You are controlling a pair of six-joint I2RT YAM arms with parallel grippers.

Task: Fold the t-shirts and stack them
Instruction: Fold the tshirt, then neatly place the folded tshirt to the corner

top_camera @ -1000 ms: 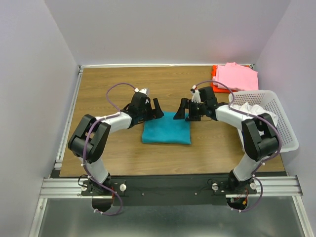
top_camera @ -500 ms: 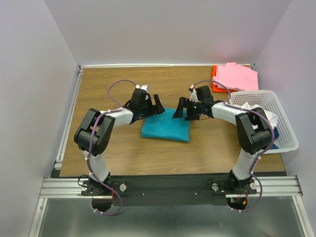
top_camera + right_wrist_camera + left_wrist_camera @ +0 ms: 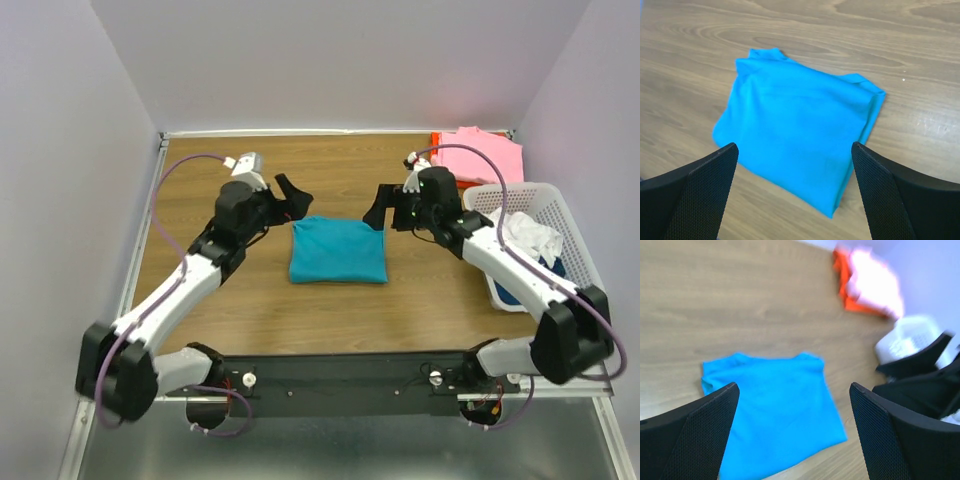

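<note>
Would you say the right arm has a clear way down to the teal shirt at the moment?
Probably yes: the right hand is open beside the teal shirt, which lies folded with nothing on it.

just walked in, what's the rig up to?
The left pincer and right pincer hover open either side of a folded teal shirt lying flat mid-table; neither holds anything. A pink shirt sits on an orange shirt in the far right corner; the basket on the right holds more clothes.
</note>
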